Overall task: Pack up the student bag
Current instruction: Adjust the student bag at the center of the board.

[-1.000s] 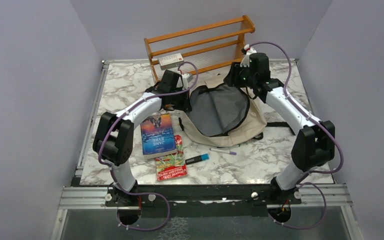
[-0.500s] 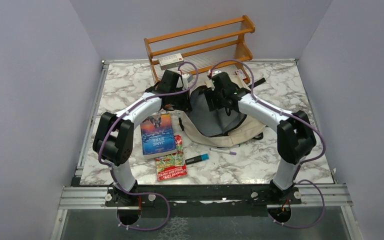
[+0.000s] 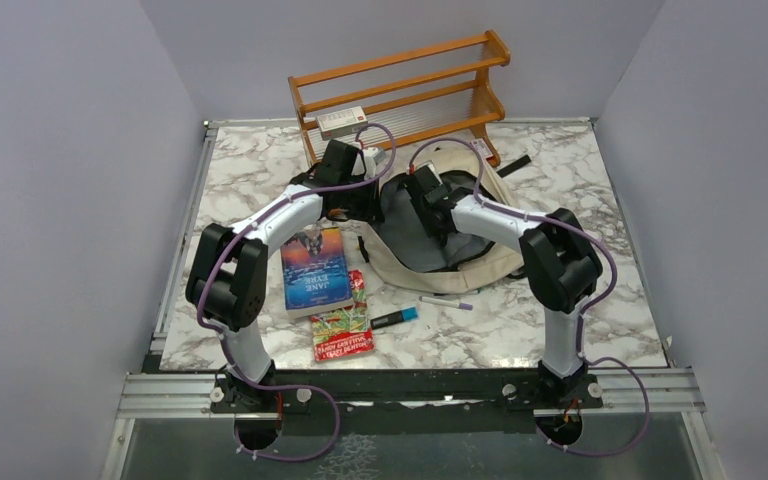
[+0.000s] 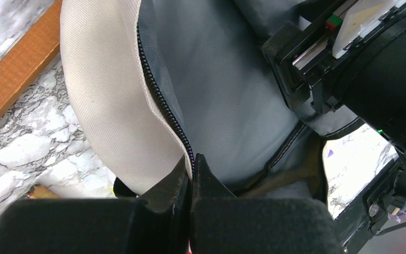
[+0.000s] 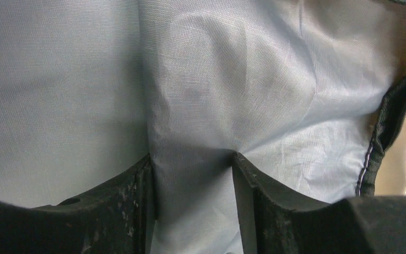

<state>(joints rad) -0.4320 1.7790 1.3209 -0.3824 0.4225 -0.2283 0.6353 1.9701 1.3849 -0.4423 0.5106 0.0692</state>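
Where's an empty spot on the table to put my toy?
Bare table shows at the far left corner beside the wooden rack, and along the right edge past the student bag. The middle is crowded: bag, book, snack packet and markers.

Book cover [image 3: 315, 268] reading "JANE EYRE", red snack packet [image 3: 342, 322] lettering too small to read

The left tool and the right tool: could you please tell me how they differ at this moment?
The left tool is shut, the right tool open. The left tool pinches the student bag's zippered rim; the right tool sits inside, against the grey lining, gripping nothing. Both are at the bag's opening.
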